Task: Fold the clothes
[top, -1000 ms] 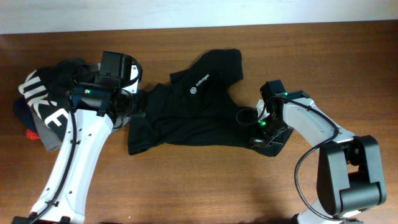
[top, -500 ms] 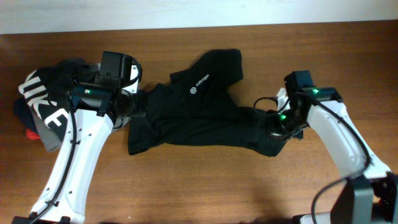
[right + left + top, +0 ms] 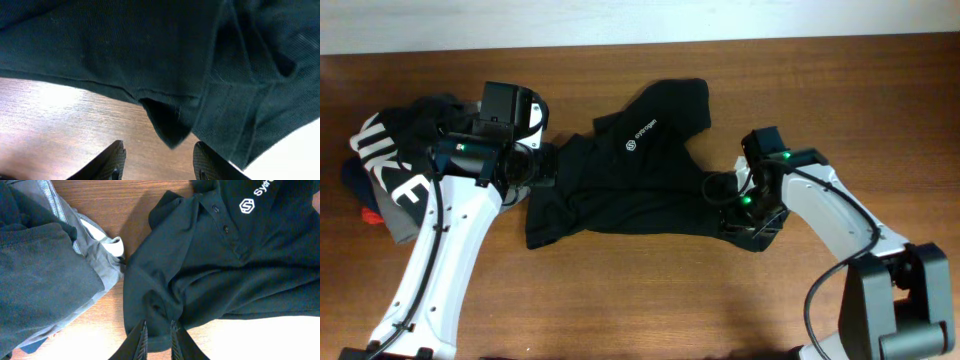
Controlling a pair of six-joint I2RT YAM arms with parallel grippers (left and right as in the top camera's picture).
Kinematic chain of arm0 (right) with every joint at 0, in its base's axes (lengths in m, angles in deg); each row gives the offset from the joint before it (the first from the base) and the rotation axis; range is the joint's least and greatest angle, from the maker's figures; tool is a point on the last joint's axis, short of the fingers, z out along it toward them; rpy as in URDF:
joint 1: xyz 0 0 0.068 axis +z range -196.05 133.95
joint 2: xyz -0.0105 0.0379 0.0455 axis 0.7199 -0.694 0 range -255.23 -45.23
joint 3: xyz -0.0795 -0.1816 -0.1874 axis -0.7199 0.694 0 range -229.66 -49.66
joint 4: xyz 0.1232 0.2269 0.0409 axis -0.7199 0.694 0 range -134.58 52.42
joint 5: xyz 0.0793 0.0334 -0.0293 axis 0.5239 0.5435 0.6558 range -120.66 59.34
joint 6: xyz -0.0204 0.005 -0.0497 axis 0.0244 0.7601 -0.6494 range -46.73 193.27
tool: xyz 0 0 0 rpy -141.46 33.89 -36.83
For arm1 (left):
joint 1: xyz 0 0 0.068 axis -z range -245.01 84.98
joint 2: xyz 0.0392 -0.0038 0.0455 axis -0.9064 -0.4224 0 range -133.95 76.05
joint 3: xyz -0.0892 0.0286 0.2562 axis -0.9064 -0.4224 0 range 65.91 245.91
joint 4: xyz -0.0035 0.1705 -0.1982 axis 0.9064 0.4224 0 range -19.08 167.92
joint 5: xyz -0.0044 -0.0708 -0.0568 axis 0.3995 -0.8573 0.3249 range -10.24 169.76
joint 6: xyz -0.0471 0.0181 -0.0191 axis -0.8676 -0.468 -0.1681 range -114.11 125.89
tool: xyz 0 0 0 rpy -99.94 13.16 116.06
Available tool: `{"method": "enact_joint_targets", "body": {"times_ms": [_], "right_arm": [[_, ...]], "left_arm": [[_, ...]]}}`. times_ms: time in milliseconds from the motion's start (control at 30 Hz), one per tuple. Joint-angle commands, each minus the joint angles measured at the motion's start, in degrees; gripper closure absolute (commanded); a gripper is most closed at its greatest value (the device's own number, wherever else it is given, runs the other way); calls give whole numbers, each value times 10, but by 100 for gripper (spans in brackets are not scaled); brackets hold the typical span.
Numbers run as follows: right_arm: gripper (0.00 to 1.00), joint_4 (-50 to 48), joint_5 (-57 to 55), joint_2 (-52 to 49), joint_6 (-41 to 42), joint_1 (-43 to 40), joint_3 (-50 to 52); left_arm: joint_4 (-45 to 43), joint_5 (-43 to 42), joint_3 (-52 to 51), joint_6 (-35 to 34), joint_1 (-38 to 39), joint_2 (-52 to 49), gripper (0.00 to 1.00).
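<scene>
On the counter, mid-flattening: left gripper hovers empty above the crumpled black shirt; right gripper, jaws spread beside it, likely must grip next.

Wide bare wood of the table lies open in front of the black shirt, and a narrower strip lies behind it. At the left, the pile of folded garments touches the shirt's edge and blocks that side. The right gripper, fingers apart, occupies the shirt's right hem.
</scene>
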Motion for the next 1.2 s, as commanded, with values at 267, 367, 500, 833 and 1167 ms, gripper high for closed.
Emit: {"method": "enact_joint_targets", "body": {"times_ms": [267,367,500,833,1167], "right_arm": [[56,-8,-22,-32,1,29,11],[56,-17,-32,-32,2,35,14],[66,-28,-67,-32,22,37,19],[96,-28,-93,-32,29,37,25],[96,58,-108,50,29,15,-38]], "left_arm": [[-8,5,9,-1,0,-4,82],[-8,5,9,-1,0,-4,82],[-9,3,9,-1,0,-4,82],[-9,-16,9,-1,0,-4,81],[-5,-16,9,-1,0,-4,79]]}}
